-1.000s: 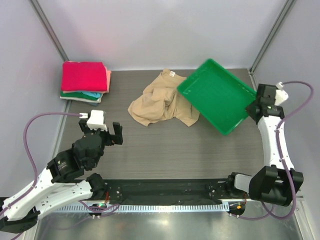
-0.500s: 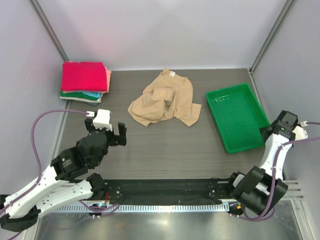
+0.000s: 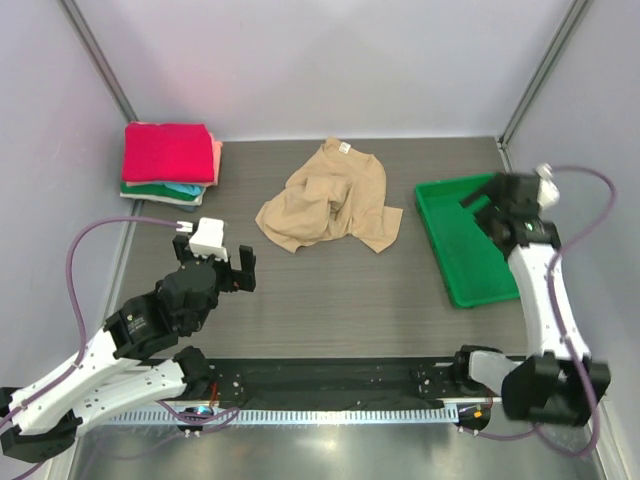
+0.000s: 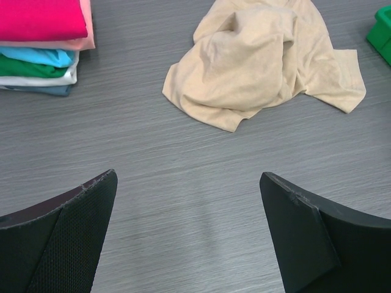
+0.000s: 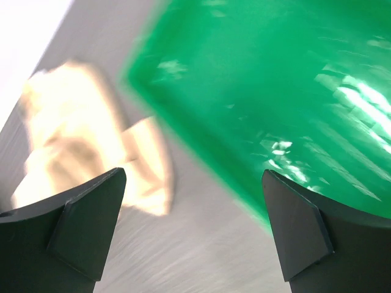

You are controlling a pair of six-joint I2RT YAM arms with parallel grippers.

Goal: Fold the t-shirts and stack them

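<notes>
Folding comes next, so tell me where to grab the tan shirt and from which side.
Pinch the tan shirt at its near-left edge, coming in from the near side with the open left tool, which faces it. That edge lies thin and flat, clear of the bunched middle, so it should lift and spread most easily.
</notes>
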